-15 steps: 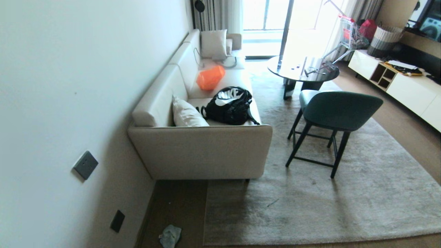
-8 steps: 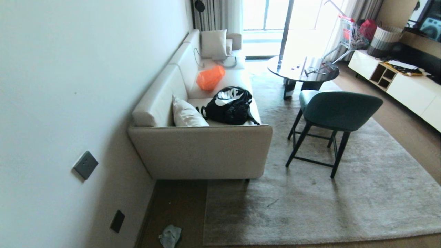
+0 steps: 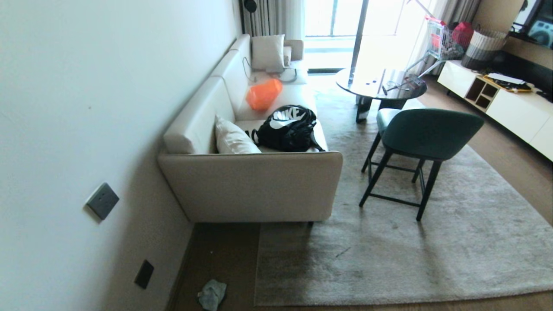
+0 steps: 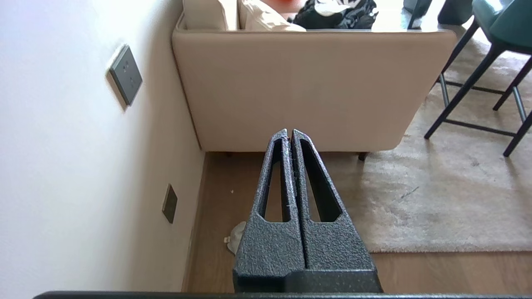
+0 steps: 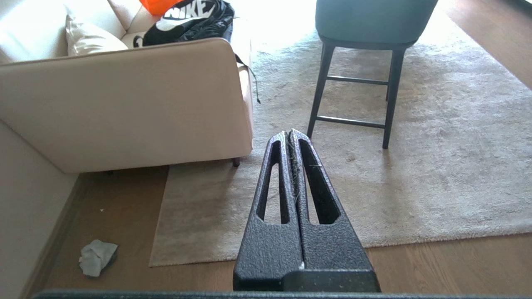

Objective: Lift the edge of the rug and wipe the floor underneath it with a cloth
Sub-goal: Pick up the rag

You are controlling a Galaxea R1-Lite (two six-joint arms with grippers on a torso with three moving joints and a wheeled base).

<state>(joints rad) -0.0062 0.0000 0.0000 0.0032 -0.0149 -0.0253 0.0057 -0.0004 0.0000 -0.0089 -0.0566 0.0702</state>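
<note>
The light grey-beige rug (image 3: pixel 389 259) lies flat, and the rug edge (image 3: pixel 389 301) runs straight along the near side, with a corner by the sofa's foot. A small crumpled pale grey cloth (image 3: pixel 212 293) lies on the brown wood floor (image 3: pixel 224 255) by the wall, left of that corner. Neither gripper is in the head view. In its wrist view the left gripper (image 4: pixel 289 132) is shut and empty, held above the floor (image 4: pixel 232 195), partly hiding the cloth (image 4: pixel 236 243). The right gripper (image 5: pixel 289 133) is also shut and empty, above the rug edge (image 5: pixel 199 261), with the cloth (image 5: pixel 96 256) off to the side.
A beige sofa (image 3: pixel 255 185) stands against the wall (image 3: pixel 86 108), carrying a black backpack (image 3: pixel 287 129), an orange bag (image 3: pixel 263 95) and white cushions. A green chair (image 3: pixel 414 138) and a dark round table (image 3: pixel 380 86) stand on the rug. A white cabinet (image 3: pixel 514 112) lines the right side.
The whole head view has shifted slightly, so the camera has moved. The cloth, rug and furniture lie where they were.
</note>
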